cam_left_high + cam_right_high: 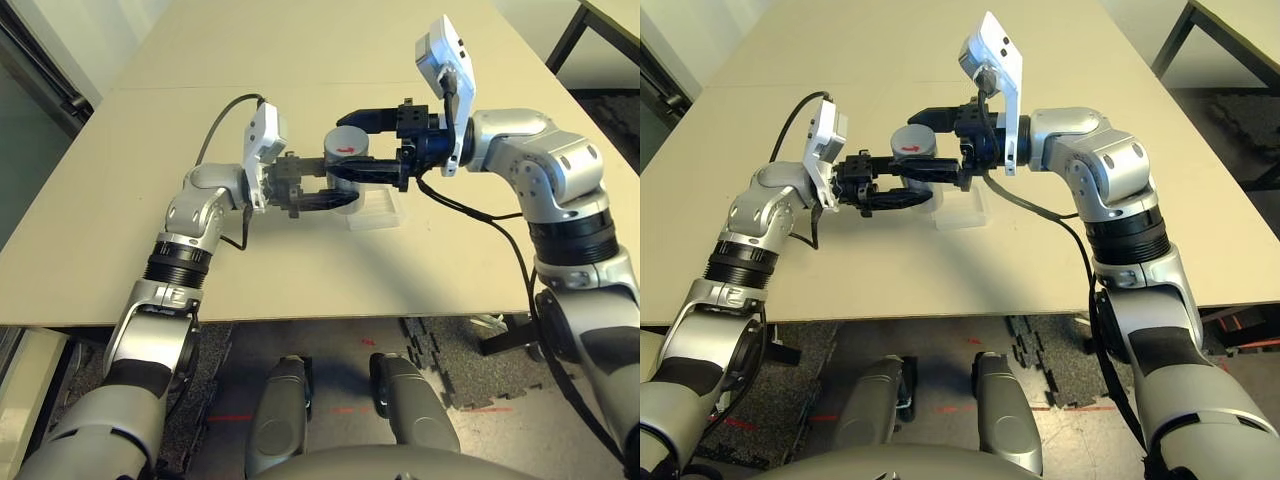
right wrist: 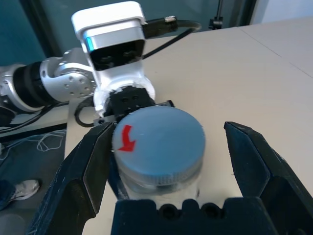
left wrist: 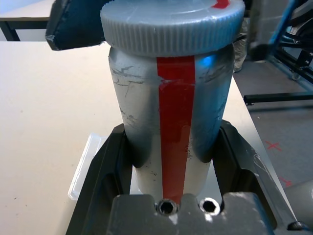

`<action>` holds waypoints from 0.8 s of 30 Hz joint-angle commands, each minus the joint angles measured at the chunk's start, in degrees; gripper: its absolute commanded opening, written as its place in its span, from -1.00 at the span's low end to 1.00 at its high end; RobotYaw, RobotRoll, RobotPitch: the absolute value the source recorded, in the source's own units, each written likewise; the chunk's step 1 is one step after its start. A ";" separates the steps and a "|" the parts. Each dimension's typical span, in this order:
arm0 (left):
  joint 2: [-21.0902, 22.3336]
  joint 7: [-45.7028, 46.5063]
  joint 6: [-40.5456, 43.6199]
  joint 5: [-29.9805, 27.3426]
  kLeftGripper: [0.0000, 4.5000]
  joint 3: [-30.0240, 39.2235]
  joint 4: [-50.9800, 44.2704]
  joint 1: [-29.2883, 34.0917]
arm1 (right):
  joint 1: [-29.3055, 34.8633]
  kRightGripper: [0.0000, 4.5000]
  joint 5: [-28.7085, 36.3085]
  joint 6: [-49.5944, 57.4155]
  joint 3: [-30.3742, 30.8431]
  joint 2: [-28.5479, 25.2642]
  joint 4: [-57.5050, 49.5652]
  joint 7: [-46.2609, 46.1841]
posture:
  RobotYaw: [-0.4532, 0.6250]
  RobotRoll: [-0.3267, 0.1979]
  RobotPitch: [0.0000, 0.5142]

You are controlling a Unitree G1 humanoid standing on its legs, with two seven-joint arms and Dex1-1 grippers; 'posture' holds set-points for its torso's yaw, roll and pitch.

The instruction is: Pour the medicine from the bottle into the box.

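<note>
The robot's left end effector (image 3: 168,152) is closed around the bottle (image 3: 171,107), one black finger pressing each side of its silver body, with the cap (image 3: 173,29) above the grip. The right end effector (image 2: 168,161) stands wide open, its two fingers spread around the cap's level and gripping nothing; whether one of them touches the cap cannot be told. The bottle is upright between the two arms, and the clear plastic box (image 1: 375,210) lies on the surface (image 1: 300,280) just beside it.
</note>
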 commanded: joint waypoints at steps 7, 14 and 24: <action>0.40 0.19 1.00 0.17 0.12 0.18 -2.30 1.38 | -0.89 1.00 0.13 -0.11 -3.10 -2.14 2.24 -0.86 | -0.10 0.25 -0.45; 0.70 0.18 1.07 0.26 0.12 0.58 -2.41 1.63 | -0.15 1.00 1.48 0.28 -5.80 -5.35 3.40 -1.16 | -0.10 0.25 -0.47; 1.32 0.12 0.99 0.43 0.12 1.10 -2.38 2.20 | 3.60 1.00 2.22 1.08 -8.70 -12.25 2.87 -0.41 | -0.11 0.25 -0.49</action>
